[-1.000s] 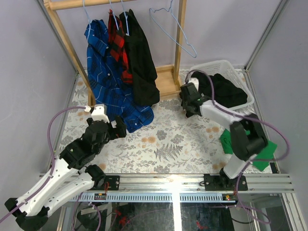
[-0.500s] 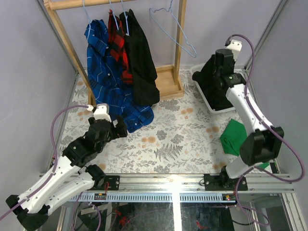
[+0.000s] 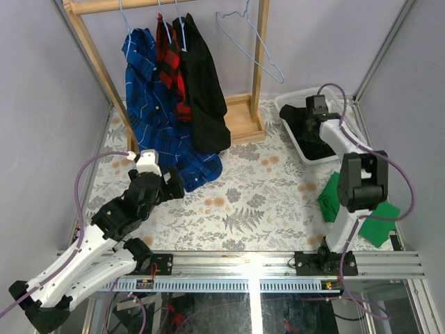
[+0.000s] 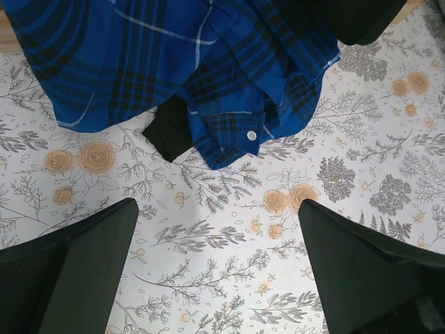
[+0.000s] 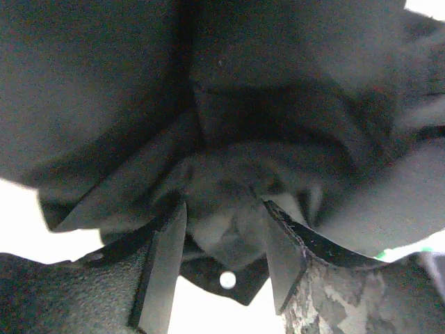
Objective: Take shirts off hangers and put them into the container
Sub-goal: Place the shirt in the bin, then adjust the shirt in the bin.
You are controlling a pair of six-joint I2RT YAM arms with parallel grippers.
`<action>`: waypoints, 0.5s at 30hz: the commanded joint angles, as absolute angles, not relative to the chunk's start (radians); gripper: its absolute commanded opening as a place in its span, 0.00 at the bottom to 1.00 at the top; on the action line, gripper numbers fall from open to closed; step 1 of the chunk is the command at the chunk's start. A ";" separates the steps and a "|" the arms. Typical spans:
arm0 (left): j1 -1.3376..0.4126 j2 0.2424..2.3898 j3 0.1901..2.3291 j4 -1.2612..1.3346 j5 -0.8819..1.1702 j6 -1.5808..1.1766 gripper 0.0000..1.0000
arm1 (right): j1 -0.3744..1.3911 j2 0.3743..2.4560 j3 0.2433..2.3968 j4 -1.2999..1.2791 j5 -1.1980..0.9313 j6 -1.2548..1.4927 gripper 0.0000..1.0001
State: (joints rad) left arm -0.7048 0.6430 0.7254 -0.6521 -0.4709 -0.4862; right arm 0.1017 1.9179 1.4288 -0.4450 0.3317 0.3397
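Three shirts hang on light-blue hangers on the rack: a blue plaid shirt (image 3: 149, 104), a red-and-black plaid shirt (image 3: 169, 66) and a black shirt (image 3: 205, 97). One empty hanger (image 3: 247, 38) hangs to their right. Another black shirt (image 3: 318, 142) lies in the white container (image 3: 286, 106). My right gripper (image 3: 310, 131) is down inside the container, its jaws apart with that black shirt (image 5: 208, 104) bunched loosely between the fingers (image 5: 161, 264). My left gripper (image 4: 215, 257) is wide open above the floral table, just short of the blue plaid shirt's hem (image 4: 208, 69).
The wooden rack base (image 3: 242, 118) stands between the hanging shirts and the container. Flat green cloths (image 3: 337, 198) (image 3: 381, 226) lie at the right, beside the right arm. A black fabric corner (image 4: 170, 132) pokes out under the blue hem.
The right arm swung the black shirt from the container's edge further over it, and its jaws have parted. The left arm has barely moved.
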 commanded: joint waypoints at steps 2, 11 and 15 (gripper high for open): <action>-0.699 0.659 0.755 -0.654 -0.479 -0.491 1.00 | 0.102 1.680 1.512 -0.441 0.284 0.313 0.57; -0.700 0.630 0.742 -0.650 -0.518 -0.505 1.00 | 0.103 1.789 1.597 -0.380 0.075 0.318 0.56; -0.701 0.653 0.746 -0.654 -0.517 -0.506 1.00 | 0.103 2.035 1.770 -0.437 0.175 0.370 0.50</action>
